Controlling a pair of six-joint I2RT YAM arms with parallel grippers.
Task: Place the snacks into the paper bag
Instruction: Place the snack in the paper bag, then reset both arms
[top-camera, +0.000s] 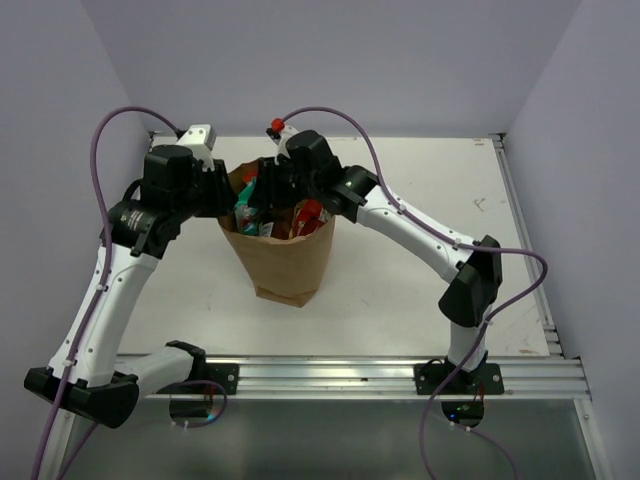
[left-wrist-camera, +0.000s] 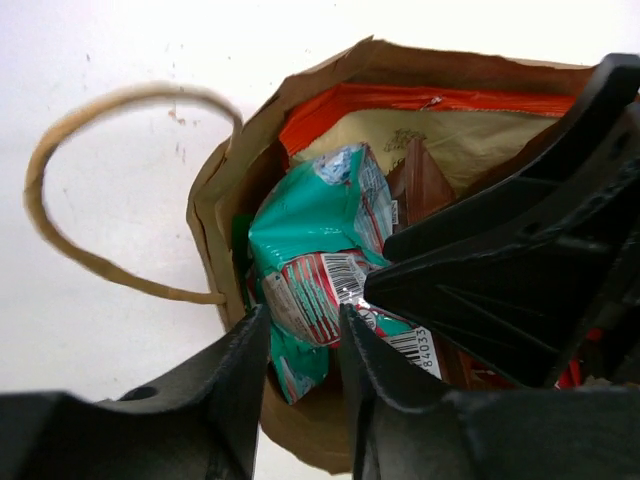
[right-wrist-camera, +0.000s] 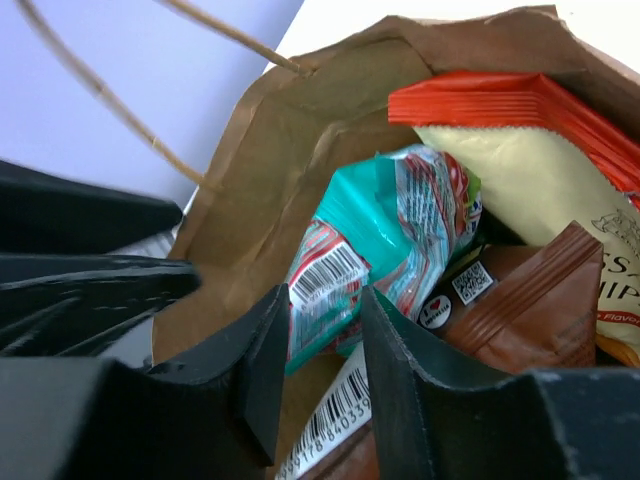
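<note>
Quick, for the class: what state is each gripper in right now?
Left gripper: open, teal packet showing between the jaws, inside the paper bag.
Right gripper: open, same packet between the jaws.

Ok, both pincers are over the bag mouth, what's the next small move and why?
Probably lift both arms straight up and clear. The left pincer and right pincer stand open either side of the teal packet, which sits inside the paper bag, so the drop looks finished.
</note>
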